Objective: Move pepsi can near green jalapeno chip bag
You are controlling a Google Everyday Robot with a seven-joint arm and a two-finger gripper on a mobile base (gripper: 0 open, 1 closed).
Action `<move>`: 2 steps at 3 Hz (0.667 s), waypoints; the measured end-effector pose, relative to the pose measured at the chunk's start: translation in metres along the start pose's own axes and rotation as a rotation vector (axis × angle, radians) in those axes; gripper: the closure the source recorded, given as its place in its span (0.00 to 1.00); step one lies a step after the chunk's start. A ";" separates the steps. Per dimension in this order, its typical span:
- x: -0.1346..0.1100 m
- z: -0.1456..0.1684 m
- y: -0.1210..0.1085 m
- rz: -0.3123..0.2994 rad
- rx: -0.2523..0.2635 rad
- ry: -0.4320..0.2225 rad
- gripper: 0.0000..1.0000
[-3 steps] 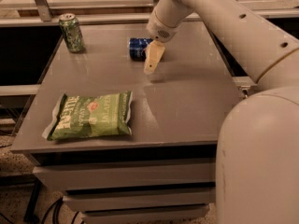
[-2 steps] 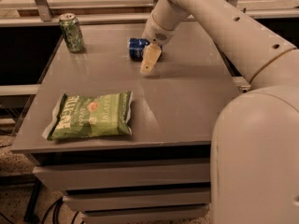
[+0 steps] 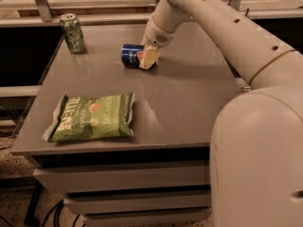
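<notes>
The pepsi can point(image 3: 129, 54) lies on its side at the back middle of the grey table point(image 3: 189, 103). It is dark blue and its logo end faces right. My gripper point(image 3: 148, 58) reaches down from the upper right and sits at the can's right end, partly covering it. The green jalapeno chip bag point(image 3: 92, 117) lies flat at the front left of the table, well in front of the can and apart from it.
A green patterned can point(image 3: 72, 33) stands upright at the back left corner. A rail and shelf run behind the table. My white arm and body fill the right side of the view. Drawers sit under the table's front edge.
My gripper has moved down a little and begun to close at the pepsi can's right end. The can has shifted a little to the left, and the bag has not moved.
</notes>
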State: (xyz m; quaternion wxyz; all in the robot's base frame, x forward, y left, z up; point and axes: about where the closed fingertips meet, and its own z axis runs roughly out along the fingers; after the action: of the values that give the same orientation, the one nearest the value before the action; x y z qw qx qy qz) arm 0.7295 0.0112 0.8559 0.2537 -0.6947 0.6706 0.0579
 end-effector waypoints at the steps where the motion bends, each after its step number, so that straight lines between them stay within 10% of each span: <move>1: 0.001 -0.002 -0.001 -0.001 0.002 -0.002 0.88; 2: 0.000 -0.009 -0.004 -0.011 0.013 -0.008 1.00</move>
State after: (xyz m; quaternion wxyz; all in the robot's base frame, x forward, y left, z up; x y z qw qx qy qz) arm 0.7310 0.0068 0.8649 0.2611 -0.6966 0.6660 0.0551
